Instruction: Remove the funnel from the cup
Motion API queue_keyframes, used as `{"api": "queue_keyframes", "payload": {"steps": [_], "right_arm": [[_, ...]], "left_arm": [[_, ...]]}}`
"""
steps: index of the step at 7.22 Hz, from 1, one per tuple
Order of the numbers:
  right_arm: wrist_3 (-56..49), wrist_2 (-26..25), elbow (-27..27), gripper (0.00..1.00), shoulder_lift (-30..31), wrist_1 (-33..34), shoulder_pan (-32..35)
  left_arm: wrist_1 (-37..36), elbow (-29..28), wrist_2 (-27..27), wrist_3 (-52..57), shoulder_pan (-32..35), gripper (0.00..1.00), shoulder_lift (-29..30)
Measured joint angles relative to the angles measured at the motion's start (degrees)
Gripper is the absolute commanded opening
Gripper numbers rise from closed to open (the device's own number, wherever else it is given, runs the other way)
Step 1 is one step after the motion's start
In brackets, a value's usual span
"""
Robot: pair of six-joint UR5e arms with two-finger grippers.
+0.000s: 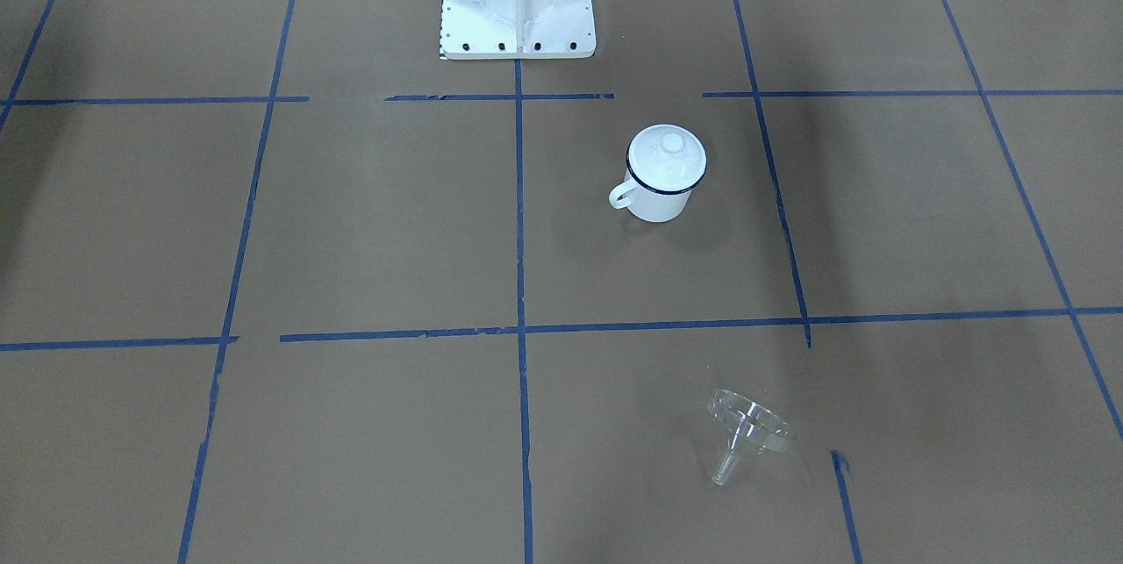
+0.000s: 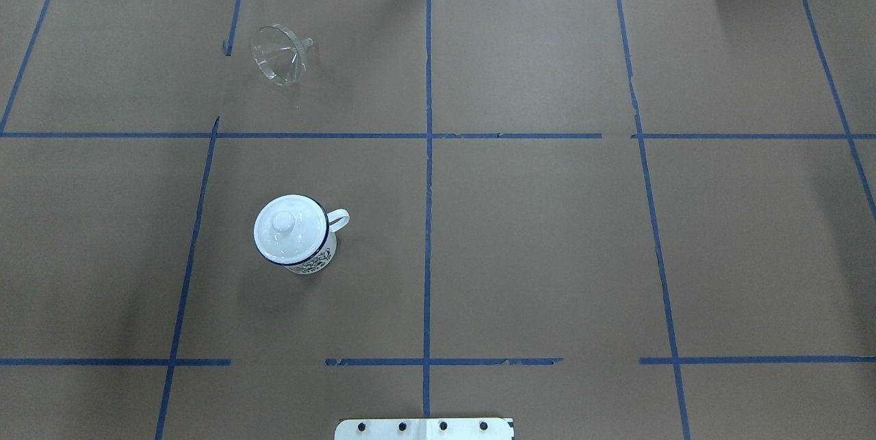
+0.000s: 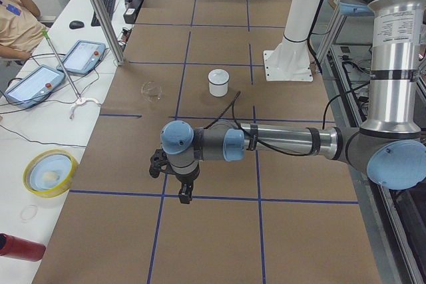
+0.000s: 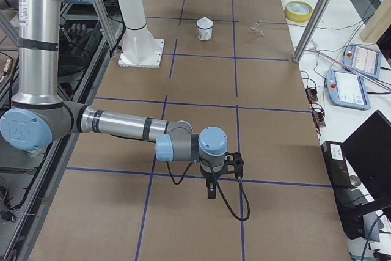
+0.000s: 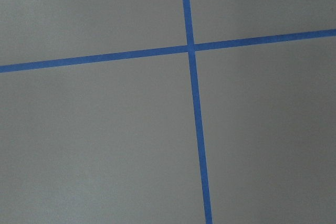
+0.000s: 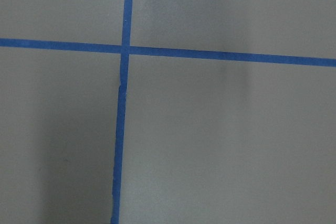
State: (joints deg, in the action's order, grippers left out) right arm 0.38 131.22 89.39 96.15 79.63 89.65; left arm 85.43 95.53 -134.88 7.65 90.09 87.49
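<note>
The clear plastic funnel [image 1: 750, 428] lies on its side on the brown table, far from the robot on its left half; it also shows in the overhead view [image 2: 280, 57]. The white enamel cup [image 1: 660, 191] with a dark blue rim stands upright well apart from the funnel, with a white knobbed lid [image 2: 291, 228] on top. My left gripper [image 3: 172, 184] hangs over the table's left end. My right gripper [image 4: 225, 178] hangs over the right end. Both are far from the cup and funnel and show only in the side views, so I cannot tell whether they are open or shut.
The white robot base [image 1: 518, 11] stands at the table's near edge. Blue tape lines grid the brown table. A yellow bowl [image 3: 48, 172], a red bottle [image 3: 20, 247], teach pendants [image 3: 83, 56] and a metal post [image 3: 100, 11] are on the white side bench, where an operator sits.
</note>
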Motion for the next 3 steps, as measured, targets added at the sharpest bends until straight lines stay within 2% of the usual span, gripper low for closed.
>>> {"api": "queue_keyframes", "payload": {"steps": [3], "right_arm": [[0.0, 0.0, 0.0, 1.00, 0.0, 0.0, 0.0]], "left_arm": [[0.0, -0.1, 0.3, 0.1, 0.1, 1.00, -0.7]]}}
